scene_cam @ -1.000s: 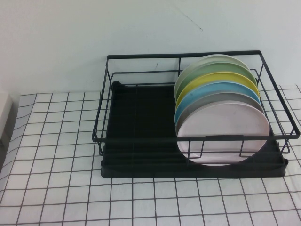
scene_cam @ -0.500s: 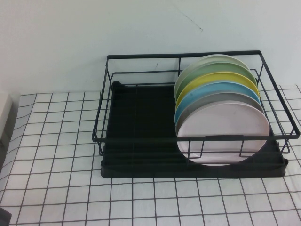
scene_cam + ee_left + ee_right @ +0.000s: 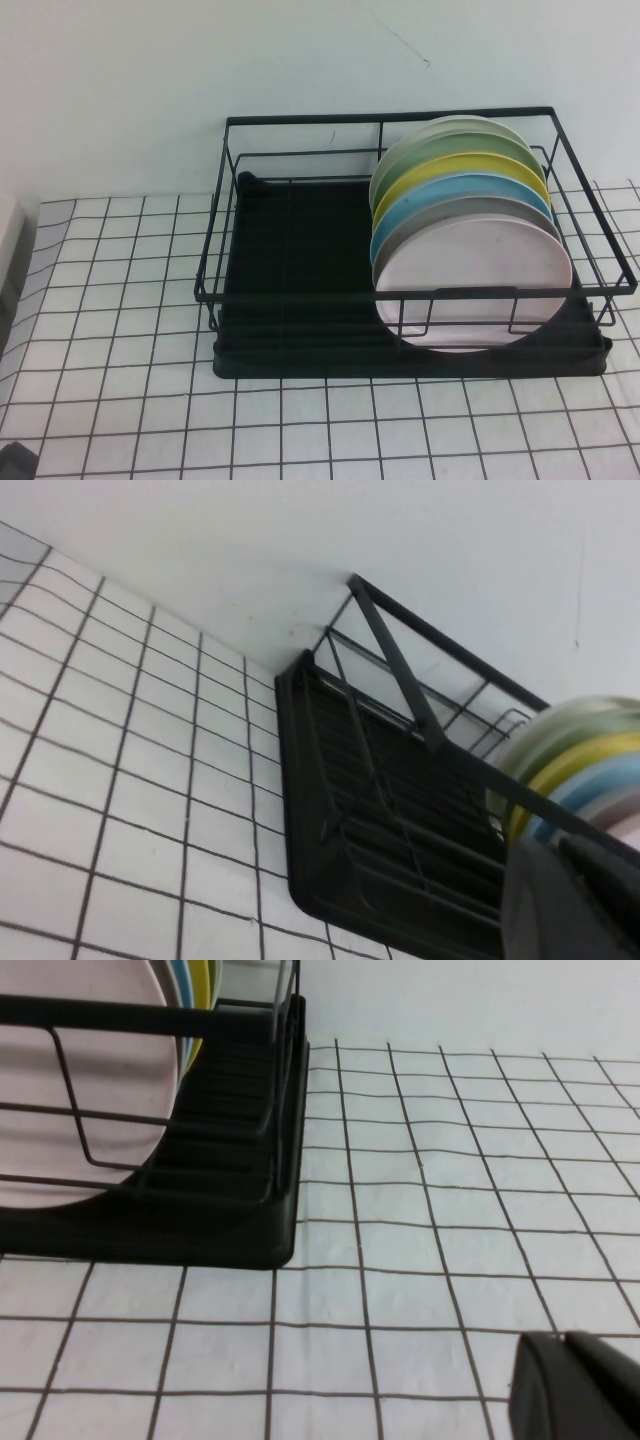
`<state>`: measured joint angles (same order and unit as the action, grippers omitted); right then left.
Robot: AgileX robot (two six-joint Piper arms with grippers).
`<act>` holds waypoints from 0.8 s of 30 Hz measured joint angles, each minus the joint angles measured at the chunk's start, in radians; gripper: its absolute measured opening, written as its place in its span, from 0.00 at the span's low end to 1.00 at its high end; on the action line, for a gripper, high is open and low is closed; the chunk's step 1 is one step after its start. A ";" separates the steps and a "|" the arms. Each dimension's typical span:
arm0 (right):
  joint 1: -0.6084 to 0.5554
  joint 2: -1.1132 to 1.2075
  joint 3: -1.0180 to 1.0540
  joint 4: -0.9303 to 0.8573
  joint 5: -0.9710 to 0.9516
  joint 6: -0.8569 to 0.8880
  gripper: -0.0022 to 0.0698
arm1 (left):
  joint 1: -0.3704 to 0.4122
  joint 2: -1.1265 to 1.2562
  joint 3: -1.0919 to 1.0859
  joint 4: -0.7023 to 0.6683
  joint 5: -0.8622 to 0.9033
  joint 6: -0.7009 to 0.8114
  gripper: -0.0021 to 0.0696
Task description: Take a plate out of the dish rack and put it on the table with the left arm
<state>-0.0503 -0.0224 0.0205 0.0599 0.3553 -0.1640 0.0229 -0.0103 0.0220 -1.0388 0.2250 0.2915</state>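
The pale pink plate [image 3: 472,285] stands frontmost in a row of upright plates at the right end of the dish rack [image 3: 300,290], which sits on the gridded table [image 3: 120,340].

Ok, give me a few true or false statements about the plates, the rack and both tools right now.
1. The pink plate stands at the front of the row in the dish rack. True.
2. A plate already lies on the table. False: all stand in the rack.
3. The left tool is shut and holds nothing. True.
4. The right tool grips the rack. False: it hangs apart, above the cloth.
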 joint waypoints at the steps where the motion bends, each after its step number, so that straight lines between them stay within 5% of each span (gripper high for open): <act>1: 0.000 0.000 0.000 0.000 0.000 0.000 0.03 | -0.005 0.007 -0.013 0.000 0.020 0.026 0.02; 13: 0.000 0.000 0.000 0.000 0.000 0.000 0.03 | -0.014 0.635 -0.523 0.099 0.424 0.395 0.02; 24: 0.000 0.000 0.000 0.000 0.000 0.000 0.03 | -0.027 1.219 -0.892 -0.220 0.646 0.963 0.02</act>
<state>-0.0503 -0.0224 0.0205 0.0599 0.3553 -0.1640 -0.0043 1.2085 -0.8695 -1.2591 0.8713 1.2541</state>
